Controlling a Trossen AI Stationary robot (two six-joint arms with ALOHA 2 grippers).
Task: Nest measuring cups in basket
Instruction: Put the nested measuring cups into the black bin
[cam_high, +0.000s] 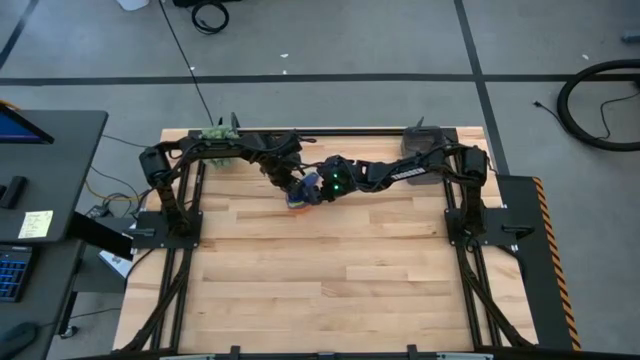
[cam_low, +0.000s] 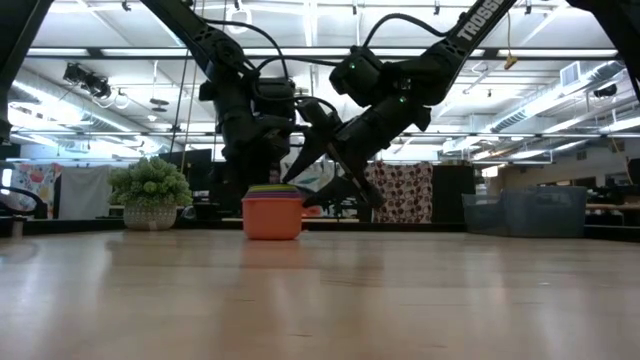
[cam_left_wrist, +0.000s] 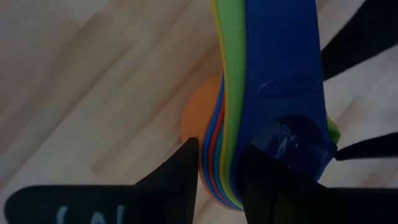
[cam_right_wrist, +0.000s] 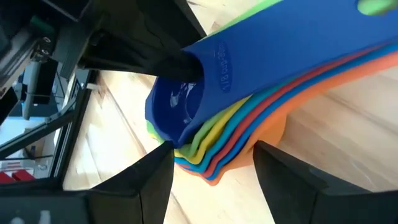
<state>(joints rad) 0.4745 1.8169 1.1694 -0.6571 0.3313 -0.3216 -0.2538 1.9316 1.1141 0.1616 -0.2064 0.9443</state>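
2 grippers at nested measuring cups (cam_right_wrist: 249, 87); left fingers (cam_left_wrist: 180, 180) gripping stack.

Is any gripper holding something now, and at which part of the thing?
The left gripper pinches the rim of the nested measuring cups, one finger inside the dark blue cup. The right gripper is open beside the stack's bowls, holding nothing.

The measuring cups (cam_right_wrist: 249, 93) are showing as smooth moulded plastic, the dark blue top one slightly glossy and catching light inside its bowl, with raised lettering on its handle. The table (cam_high: 330, 270) is looking like pale, matt, butcher-block wood with visible grain. The left gripper (cam_left_wrist: 217, 180) fingers are appearing as dull black matt plastic.
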